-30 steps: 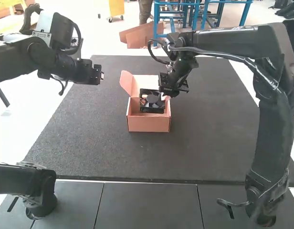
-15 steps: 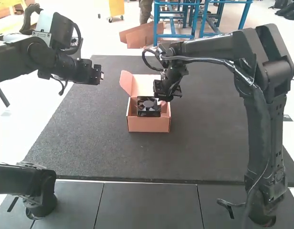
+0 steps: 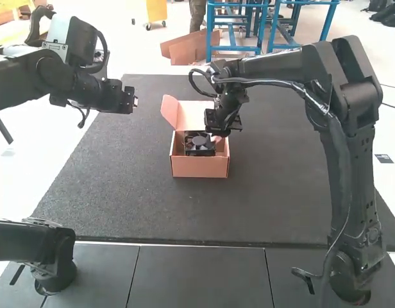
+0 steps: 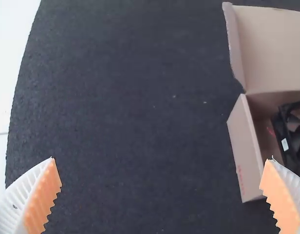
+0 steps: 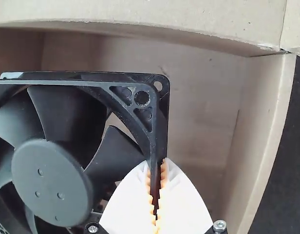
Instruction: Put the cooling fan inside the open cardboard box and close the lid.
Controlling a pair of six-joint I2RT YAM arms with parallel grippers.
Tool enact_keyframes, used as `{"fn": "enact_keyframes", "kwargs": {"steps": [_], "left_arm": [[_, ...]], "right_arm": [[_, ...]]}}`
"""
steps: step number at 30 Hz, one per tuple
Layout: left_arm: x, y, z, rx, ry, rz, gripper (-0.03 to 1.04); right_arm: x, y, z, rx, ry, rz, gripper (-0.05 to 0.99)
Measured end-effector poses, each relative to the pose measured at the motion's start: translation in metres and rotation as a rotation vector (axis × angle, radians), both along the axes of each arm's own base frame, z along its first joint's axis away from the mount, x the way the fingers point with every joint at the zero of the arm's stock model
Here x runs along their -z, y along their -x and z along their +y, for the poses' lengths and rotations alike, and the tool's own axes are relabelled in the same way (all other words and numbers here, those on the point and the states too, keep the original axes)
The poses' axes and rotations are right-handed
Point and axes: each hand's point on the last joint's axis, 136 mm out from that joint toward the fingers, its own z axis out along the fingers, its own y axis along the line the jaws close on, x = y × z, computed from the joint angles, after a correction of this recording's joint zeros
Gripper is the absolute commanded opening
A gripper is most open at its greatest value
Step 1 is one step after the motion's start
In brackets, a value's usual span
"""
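Mat (image 3: pixel 108 186) in the high view carries the open cardboard box (image 3: pixel 199 165), lid (image 3: pixel 174 113) raised, fan (image 3: pixel 199 142) inside. Left wrist view: left gripper (image 4: pixel 159 163) spread wide above the mat, beside the box. Right wrist view: right gripper (image 5: pixel 157 170) clamped on the fan's frame edge, inside the box.

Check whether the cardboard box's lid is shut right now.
No, the lid stands open at the back of the cardboard box, and the cooling fan shows in the opening.

Cooling fan (image 4: pixel 292 135) inside open cardboard box (image 4: pixel 246 161) on black mat (image 4: pixel 130 97).
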Motion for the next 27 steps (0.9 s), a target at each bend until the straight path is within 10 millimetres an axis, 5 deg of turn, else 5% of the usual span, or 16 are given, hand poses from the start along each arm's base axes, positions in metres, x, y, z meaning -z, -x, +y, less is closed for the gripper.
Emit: {"fn": "enact_keyframes", "kwargs": {"steps": [4, 8, 11, 13, 19, 22, 27], "left_arm": [[0.000, 0.000, 0.000, 0.000, 0.000, -0.001, 0.97], [0.000, 0.000, 0.000, 0.000, 0.000, -0.002, 0.97], [-0.002, -0.001, 0.000, 0.000, 0.002, -0.008, 0.97], [-0.002, -0.002, 0.000, 0.000, 0.003, -0.012, 0.97], [-0.006, -0.004, -0.001, 0.000, 0.008, -0.029, 0.97], [-0.007, -0.008, -0.002, 0.001, 0.011, -0.040, 0.97], [0.009, -0.022, -0.006, 0.001, 0.001, -0.004, 0.97]], "right_arm": [[0.007, 0.000, 0.000, 0.000, 0.009, 0.012, 0.01], [0.019, -0.001, 0.000, 0.001, 0.023, 0.033, 0.22], [0.021, -0.005, 0.002, 0.002, 0.024, 0.034, 0.50], [0.015, -0.008, 0.005, 0.002, 0.016, 0.024, 0.56], [-0.022, -0.025, 0.010, 0.013, -0.043, -0.004, 0.67], [-0.055, -0.041, 0.016, 0.018, -0.124, -0.046, 0.91], [-0.111, -0.051, 0.009, 0.001, -0.213, -0.147, 0.91]]}}
